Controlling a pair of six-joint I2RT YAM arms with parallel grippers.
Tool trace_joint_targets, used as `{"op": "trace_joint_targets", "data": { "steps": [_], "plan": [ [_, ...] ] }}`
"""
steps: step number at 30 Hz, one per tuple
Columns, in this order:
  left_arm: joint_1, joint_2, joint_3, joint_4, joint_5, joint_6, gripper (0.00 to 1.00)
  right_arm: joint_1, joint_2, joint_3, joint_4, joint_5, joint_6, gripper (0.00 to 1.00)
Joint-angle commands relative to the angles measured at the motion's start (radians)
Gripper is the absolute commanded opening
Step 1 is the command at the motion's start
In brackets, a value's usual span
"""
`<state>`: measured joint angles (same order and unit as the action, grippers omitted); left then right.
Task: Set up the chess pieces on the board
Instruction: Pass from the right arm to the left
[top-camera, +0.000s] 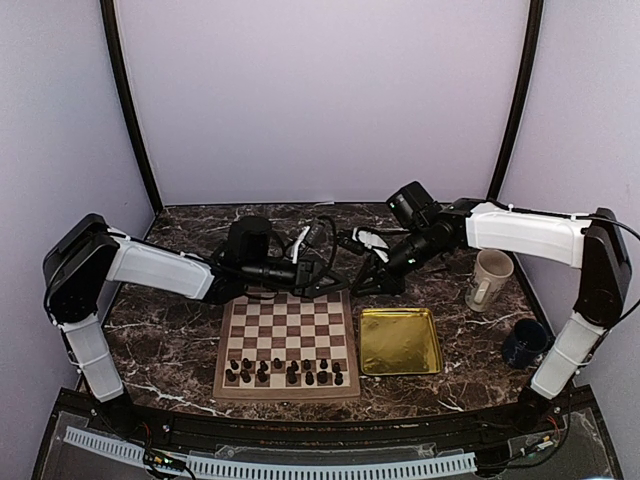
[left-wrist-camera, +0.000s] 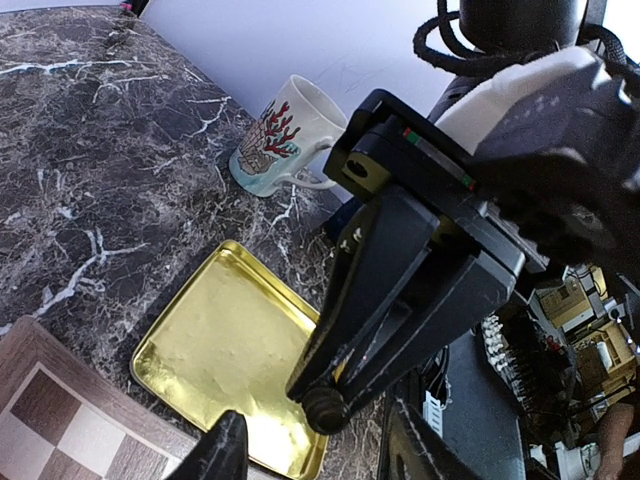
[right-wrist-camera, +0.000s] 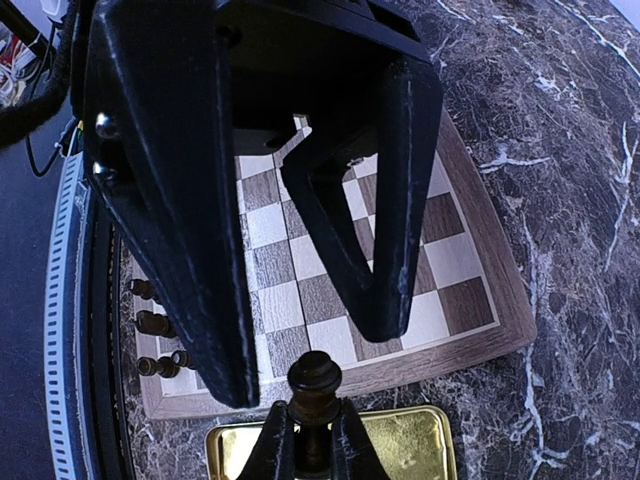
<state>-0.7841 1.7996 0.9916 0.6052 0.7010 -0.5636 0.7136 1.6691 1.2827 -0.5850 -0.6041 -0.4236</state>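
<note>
Nearest the arm bases, the chess pieces (top-camera: 285, 372) stand in two rows on the closest ranks of the board (top-camera: 288, 320), which lies flat on the marble table (top-camera: 180, 340). A gold tray (top-camera: 400, 342) sits just beside the board's right edge. Farther back, near the board's far right corner, the two grippers meet in the air. The right gripper (right-wrist-camera: 312, 432) is clamped on the stem of one dark piece (right-wrist-camera: 314, 380), held aslant with its round end clear beyond the fingertips. The left gripper (left-wrist-camera: 320, 452) faces it with its jaws apart, one finger on either side of that piece and neither touching it. Beyond and to the right stand a pale mug (top-camera: 489, 280) and a dark cup (top-camera: 525, 342)
</note>
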Motion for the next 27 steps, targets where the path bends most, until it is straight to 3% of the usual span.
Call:
{"op": "trace_joint_targets", "data": {
  "steps": [1, 9, 23, 27],
  "plan": [
    [-0.012, 0.010, 0.053, 0.039, 0.032, -0.018, 0.48, 0.007, -0.005, 0.020, 0.002, -0.022, 0.011, 0.06],
    [-0.021, 0.030, 0.077, -0.001, 0.031, 0.000, 0.40, 0.007, -0.011, 0.007, 0.008, -0.027, 0.010, 0.07],
    [-0.040, 0.046, 0.107, -0.065, 0.026, 0.044, 0.35, 0.007, -0.034, -0.009, 0.018, -0.025, 0.017, 0.06],
    [-0.040, 0.044, 0.101, -0.081, 0.006, 0.047, 0.41, 0.007, -0.047, -0.011, 0.018, -0.026, 0.016, 0.06]
  ]
}}
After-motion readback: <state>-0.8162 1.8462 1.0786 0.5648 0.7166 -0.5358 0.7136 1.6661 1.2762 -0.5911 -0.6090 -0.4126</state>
